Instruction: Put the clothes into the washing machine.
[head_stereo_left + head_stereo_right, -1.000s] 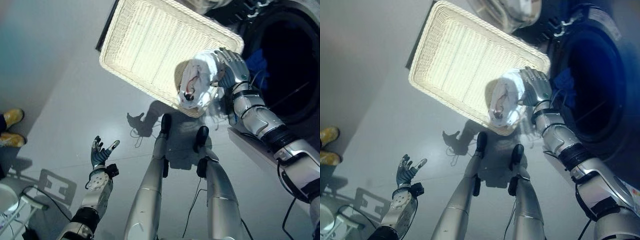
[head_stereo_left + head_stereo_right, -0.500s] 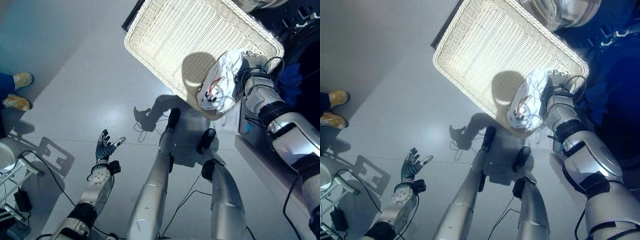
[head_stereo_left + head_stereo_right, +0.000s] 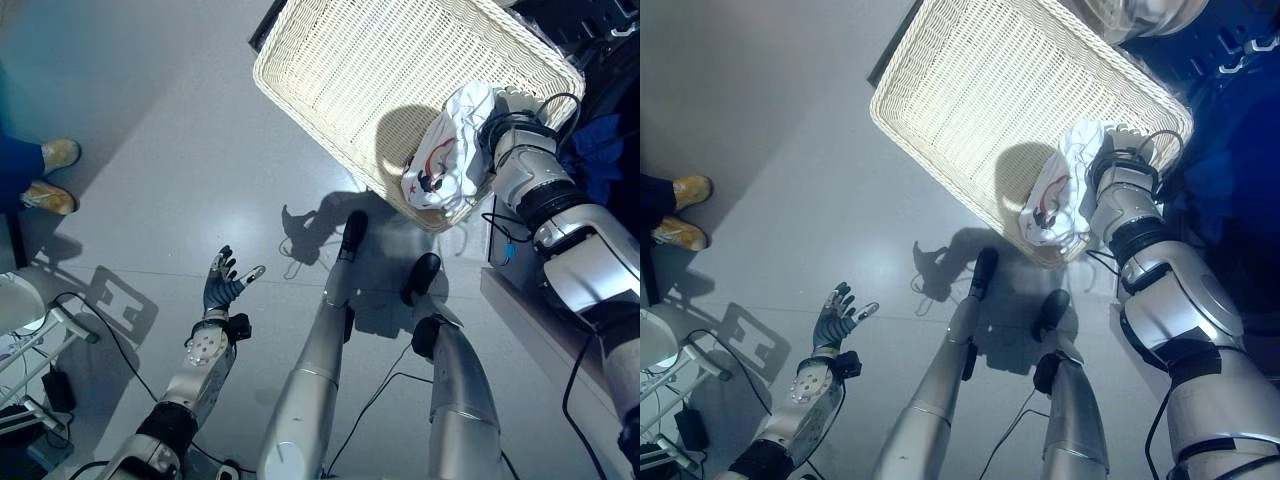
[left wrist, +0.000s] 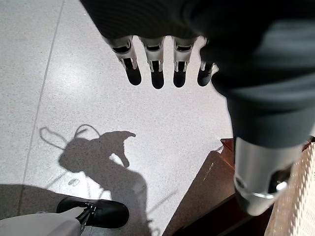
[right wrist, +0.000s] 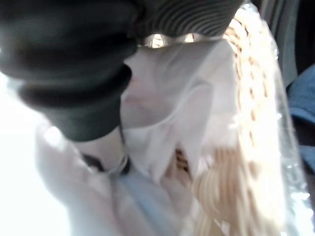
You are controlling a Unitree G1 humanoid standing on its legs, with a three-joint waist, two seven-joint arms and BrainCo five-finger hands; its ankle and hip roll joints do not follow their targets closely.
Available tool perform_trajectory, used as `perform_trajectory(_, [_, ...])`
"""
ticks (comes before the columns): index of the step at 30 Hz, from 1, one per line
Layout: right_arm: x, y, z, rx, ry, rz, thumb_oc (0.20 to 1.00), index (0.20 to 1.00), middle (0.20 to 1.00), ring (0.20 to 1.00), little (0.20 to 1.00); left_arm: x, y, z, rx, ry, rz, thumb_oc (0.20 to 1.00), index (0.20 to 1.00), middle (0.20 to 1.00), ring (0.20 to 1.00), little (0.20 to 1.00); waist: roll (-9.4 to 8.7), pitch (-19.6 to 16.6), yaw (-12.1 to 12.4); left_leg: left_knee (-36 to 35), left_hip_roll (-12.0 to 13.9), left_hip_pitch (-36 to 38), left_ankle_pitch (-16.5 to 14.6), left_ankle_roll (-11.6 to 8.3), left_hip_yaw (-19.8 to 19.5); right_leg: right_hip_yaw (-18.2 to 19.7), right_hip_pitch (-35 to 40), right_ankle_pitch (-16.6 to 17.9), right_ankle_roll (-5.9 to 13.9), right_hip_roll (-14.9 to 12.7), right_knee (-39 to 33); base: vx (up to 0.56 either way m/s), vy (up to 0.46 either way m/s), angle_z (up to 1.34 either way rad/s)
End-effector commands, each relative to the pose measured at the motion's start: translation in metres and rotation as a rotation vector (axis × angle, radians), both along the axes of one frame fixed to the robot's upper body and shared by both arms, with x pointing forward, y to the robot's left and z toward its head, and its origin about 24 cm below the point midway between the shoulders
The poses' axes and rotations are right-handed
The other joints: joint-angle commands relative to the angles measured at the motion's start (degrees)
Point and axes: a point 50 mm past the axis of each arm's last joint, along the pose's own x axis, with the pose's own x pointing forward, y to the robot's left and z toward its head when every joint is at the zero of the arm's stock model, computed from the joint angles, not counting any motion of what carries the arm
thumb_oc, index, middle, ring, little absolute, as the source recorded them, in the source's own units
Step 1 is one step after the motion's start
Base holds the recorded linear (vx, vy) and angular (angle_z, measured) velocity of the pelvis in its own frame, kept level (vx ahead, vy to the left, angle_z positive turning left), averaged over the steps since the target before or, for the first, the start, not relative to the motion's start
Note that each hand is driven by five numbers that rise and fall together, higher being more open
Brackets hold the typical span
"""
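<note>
Where light falls, glossy grey floor (image 3: 150, 200)

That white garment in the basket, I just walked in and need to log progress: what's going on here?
The right robot hand is at the white garment, which lies in the near corner of the wicker basket, beside the washing machine's dark opening. Its fingers are hidden in the cloth, so the grip is unclear. The left robot hand is open over the floor, holding nothing. The garment is not yet in the machine.
</note>
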Motion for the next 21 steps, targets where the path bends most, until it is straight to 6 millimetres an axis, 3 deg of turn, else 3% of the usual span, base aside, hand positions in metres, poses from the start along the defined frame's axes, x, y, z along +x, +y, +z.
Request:
perform_trajectory(1, [0.005,0.01,-0.065,0.212,0.149,0.153,0.2,0.2,0.2,0.2,0.2,0.0,0.001,0.0,0.034,-0.002,-0.012,1.0,1.0,1.0,1.0,1.0,0.73,1.5,1.4,1.7,-4.6,0.5,-3.3,2.95,6.4,0.6,-0.1,10.9,5.49,0.1,-10.4,0.0,0.0,0.0])
perform_trajectory(6, [0.003,0.026,-0.06,0.396,0.035,0.272,0.2,0.2,0.2,0.2,0.2,-0.002,0.005,-0.001,0.028,-0.002,0.005,1.0,1.0,1.0,1.0,1.0,-0.26,1.5,0.4,1.8,-4.2,1.0,-3.6,2.83,6.8,1.0,0.3,10.9,5.35,0.6,-10.3,0.0,-0.014,0.02])
perform_trajectory(7, [-0.001,0.035,-0.063,0.555,-0.065,0.351,0.2,0.2,0.2,0.2,0.2,-0.008,0.007,-0.008,0.025,0.019,0.018,1.0,1.0,1.0,1.0,1.0,-0.94,1.5,-0.5,1.8,-4.0,3.7,-5.5,2.59,7.0,2.2,2.3,9.0,5.82,1.0,-9.3,-0.03,-0.02,0.05])
perform_trajectory(9, [-0.011,0.049,-0.047,0.819,-0.258,0.5,0.2,0.2,0.2,0.2,0.2,-0.007,0.01,-0.006,0.016,0.008,0.049,1.0,1.0,1.0,1.0,1.0,-1.69,1.5,-1.7,2.3,-3.6,2.6,-4.4,2.82,7.4,2.0,1.2,10.2,5.08,1.5,-9.1,-0.06,-0.003,0.06])
perform_trajectory(10, [-0.011,0.05,-0.048,0.839,-0.262,0.511,0.2,0.2,0.2,0.2,0.2,-0.007,0.01,-0.006,0.017,0.009,0.052,1.0,1.0,1.0,1.0,1.0,-1.78,1.5,-1.8,2.4,-3.6,2.7,-4.5,2.83,7.5,2.1,1.3,10.2,5.06,1.5,-9.1,-0.03,-0.002,0.05])
perform_trajectory(14, [-0.031,0.058,-0.05,1.426,-0.49,0.762,0.2,0.2,0.2,0.2,0.2,-0.011,0.011,-0.017,-0.001,0.031,0.101,1.0,1.0,1.0,1.0,1.0,-2.92,1.5,-4.2,3.2,-3.2,4.7,-5.6,2.83,8.8,3.3,2.6,9.7,5.01,2.1,-8.3,-0.05,0.013,-0.02])
perform_trajectory(18, [-0.04,0.06,-0.055,1.628,-0.55,0.86,0.2,0.2,0.2,0.2,0.2,-0.012,0.008,-0.023,-0.011,0.04,0.12,1.0,1.0,1.0,1.0,1.0,-3.15,1.5,-5.5,3.2,-3.2,6.0,-6.0,2.93,9.7,3.9,3.5,10.0,5.09,2.3,-8.7,-0.05,0.034,-0.25])
perform_trajectory(19, [-0.045,0.058,-0.056,1.804,-0.618,0.93,0.2,0.2,0.2,0.2,0.2,-0.012,0.004,-0.027,-0.022,0.047,0.138,1.0,1.0,1.0,1.0,1.0,-3.11,1.5,-6.6,3.2,-3.1,7.0,-6.3,2.97,10.7,4.5,4.1,10.2,5.17,2.3,-9.2,-0.08,0.054,-0.18])
perform_trajectory(21, [-0.047,0.056,-0.055,1.851,-0.652,0.947,0.2,0.2,0.2,0.2,0.2,-0.012,0.003,-0.029,-0.026,0.05,0.143,1.0,1.0,1.0,1.0,1.0,-3.08,1.5,-6.9,3.3,-3.1,7.3,-6.4,2.96,11.0,4.7,4.4,10.3,5.2,2.4,-9.3,-0.06,0.04,-0.19])
